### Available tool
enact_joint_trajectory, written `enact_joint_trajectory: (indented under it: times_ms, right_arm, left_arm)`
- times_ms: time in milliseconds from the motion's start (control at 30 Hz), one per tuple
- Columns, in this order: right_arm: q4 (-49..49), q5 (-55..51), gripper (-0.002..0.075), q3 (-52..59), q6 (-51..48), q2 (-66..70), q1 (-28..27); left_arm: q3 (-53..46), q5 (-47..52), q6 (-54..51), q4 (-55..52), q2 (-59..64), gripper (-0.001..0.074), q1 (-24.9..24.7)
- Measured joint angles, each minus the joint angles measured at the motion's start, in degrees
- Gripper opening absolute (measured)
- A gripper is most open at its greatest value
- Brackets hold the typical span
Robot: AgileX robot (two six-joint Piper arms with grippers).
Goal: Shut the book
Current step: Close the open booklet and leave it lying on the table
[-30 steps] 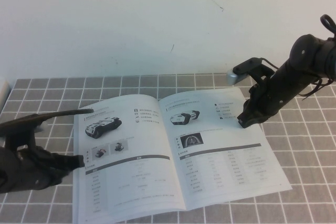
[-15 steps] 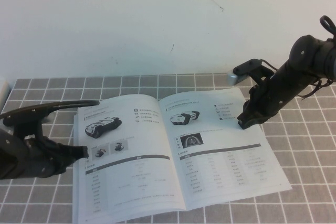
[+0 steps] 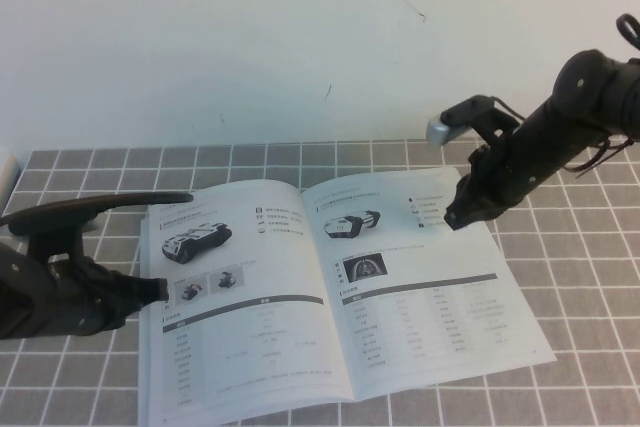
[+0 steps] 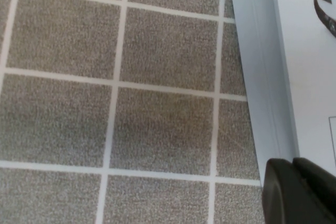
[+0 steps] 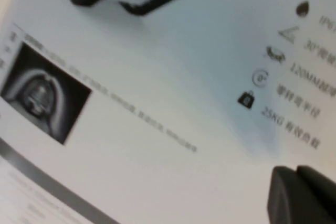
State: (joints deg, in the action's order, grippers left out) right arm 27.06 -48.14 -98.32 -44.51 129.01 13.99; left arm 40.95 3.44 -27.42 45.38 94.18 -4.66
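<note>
A thin white book (image 3: 330, 287) lies open and flat on the grey tiled mat (image 3: 580, 277), with pictures of a tracked vehicle on both pages. My left gripper (image 3: 160, 290) is low at the book's left edge, fingers shut; in the left wrist view its dark tip (image 4: 296, 192) overlaps the book's page edge (image 4: 262, 77). My right gripper (image 3: 455, 219) hovers over the top right part of the right page, also shut. The right wrist view has its tip (image 5: 302, 198) just above the printed page (image 5: 157, 87).
A white wall rises behind the mat. A small white object (image 3: 6, 172) sits at the far left edge. Bare mat (image 4: 105, 103) stretches left of the book and to its right and front.
My left gripper has stayed at the book's left edge. My right gripper has risen a little and shifted up the right page.
</note>
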Motion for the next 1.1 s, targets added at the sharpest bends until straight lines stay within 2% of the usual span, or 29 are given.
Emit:
enact_joint_trajectory:
  times_ms: [267,433,567,767,1100]
  right_arm:
    - [4.44,-6.54,-0.0003,-1.8,-1.04,-2.1,0.0]
    - [0.94,-6.2,-0.0003,-0.84,-1.29,-1.15,0.0]
    - [-1.19,-5.79,-0.0003,-0.79,-1.29,-0.2,0.0]
    - [-1.31,-6.26,-0.0003,-0.79,-1.29,1.87,0.0]
    - [-1.31,-6.74,-0.0003,-0.79,-1.29,2.3,0.0]
  left_arm:
    - [0.0,1.6,-0.13,0.14,0.0,-0.0004,0.0]
    - [0.56,2.22,-0.13,0.47,0.22,-0.0003,0.26]
    - [4.11,6.48,-0.13,0.47,2.52,-0.0004,1.78]
    - [8.4,10.29,-1.1,0.22,8.14,-0.0003,2.52]
    - [9.12,11.41,-1.66,-3.41,7.79,-0.0004,2.76]
